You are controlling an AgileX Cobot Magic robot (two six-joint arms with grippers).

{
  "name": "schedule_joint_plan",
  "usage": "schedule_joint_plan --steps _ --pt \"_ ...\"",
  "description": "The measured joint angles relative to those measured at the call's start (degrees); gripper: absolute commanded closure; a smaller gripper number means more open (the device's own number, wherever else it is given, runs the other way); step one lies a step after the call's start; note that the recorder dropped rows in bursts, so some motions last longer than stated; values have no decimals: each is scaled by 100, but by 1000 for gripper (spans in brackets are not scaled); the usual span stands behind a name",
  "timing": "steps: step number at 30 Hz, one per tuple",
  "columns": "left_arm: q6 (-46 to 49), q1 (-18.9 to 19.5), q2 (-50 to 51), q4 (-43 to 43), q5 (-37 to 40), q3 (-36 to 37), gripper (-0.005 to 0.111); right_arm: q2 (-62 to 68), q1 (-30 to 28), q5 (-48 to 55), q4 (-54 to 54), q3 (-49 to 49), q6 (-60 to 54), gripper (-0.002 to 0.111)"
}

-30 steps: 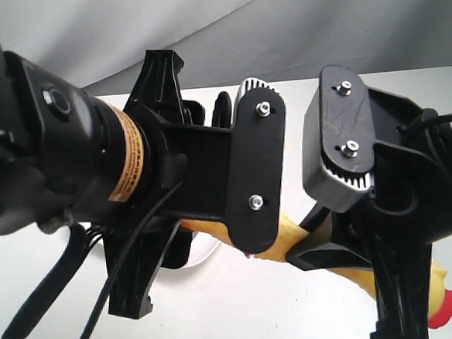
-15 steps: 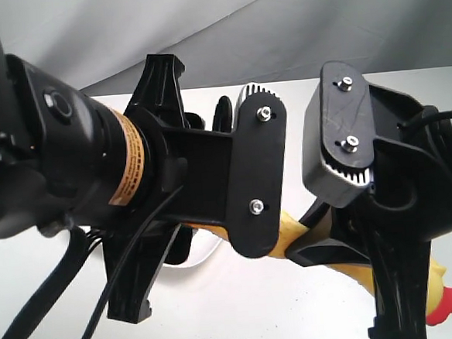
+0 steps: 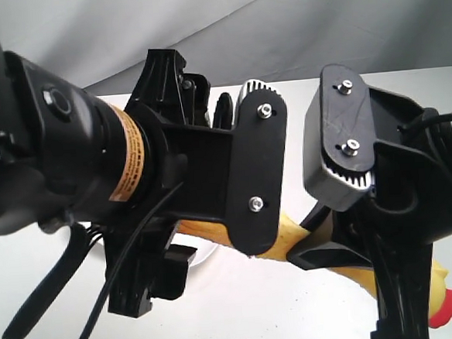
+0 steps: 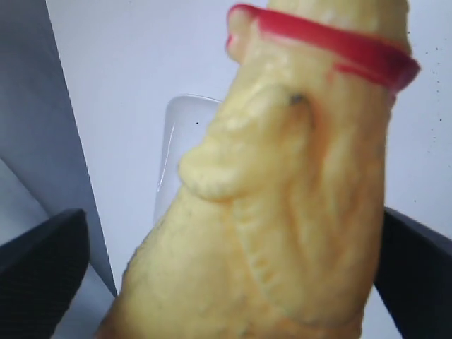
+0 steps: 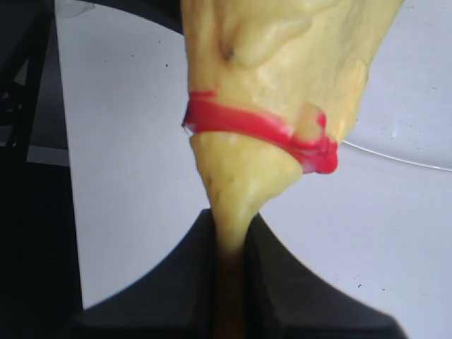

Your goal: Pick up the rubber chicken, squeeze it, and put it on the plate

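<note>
The rubber chicken (image 3: 294,238) hangs in the air between both arms, its yellow body mostly hidden behind them and its red beak (image 3: 445,309) at the lower right. My right gripper (image 5: 229,261) is shut on the thin neck just beyond the red ring (image 5: 254,127). My left gripper (image 4: 233,275) is open around the thick body (image 4: 282,212): one finger (image 4: 42,272) stands off it, the other (image 4: 417,275) is at its side. The white plate (image 4: 180,141) lies on the table below, with only a sliver (image 3: 209,254) showing in the exterior view.
A white tabletop (image 3: 244,316) lies under the arms, with grey cloth (image 3: 293,25) behind it. The two arm bodies (image 3: 62,150) (image 3: 413,180) fill most of the exterior view, close to each other.
The left gripper's jaws have spread apart off the chicken's body. The right gripper keeps its hold on the neck and the chicken has barely moved.
</note>
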Motion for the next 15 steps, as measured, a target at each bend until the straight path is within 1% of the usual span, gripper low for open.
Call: schedule_joint_plan --steps 3,4,5,7,8,10,12,13,15 --pt "-33 0 0 0 -19 0 4 0 0 0 0 0 0 108" --pt "-46 0 0 0 -19 0 7 0 0 0 0 0 0 108" --pt "-68 0 0 0 -19 10 12 0 0 0 0 0 0 108" --pt "-69 0 0 0 -46 64 29 0 0 0 0 0 0 108" --pt "-69 0 0 0 -46 93 41 0 0 0 0 0 0 108" --pt "-89 0 0 12 -62 152 71 0 0 16 -13 0 0 108" --pt "-90 0 0 12 -87 168 104 0 0 58 -13 0 0 108" --pt "-90 0 0 12 -87 168 106 0 0 58 -13 0 0 108" --pt "-90 0 0 12 -87 168 105 0 0 58 -13 0 11 108"
